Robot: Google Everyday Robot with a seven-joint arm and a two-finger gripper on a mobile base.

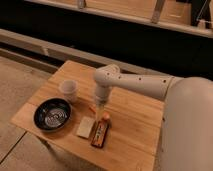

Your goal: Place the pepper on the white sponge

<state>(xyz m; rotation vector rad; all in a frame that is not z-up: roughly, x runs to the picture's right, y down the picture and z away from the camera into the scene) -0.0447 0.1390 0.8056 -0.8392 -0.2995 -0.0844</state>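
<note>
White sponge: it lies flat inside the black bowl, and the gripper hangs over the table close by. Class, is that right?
Not quite. The camera view shows the white sponge lying flat on the wooden table, between the black bowl and the dark block, not inside the bowl. The gripper does hang over the table close by.

Lying on the wooden tabletop (135,125): black bowl (52,114), white cup (68,90) behind it, white sponge (85,127) just beside a red-brown block (100,136), orange pepper (105,118) at the block's far end. Hovering low over the pepper: the claw (101,106).
</note>
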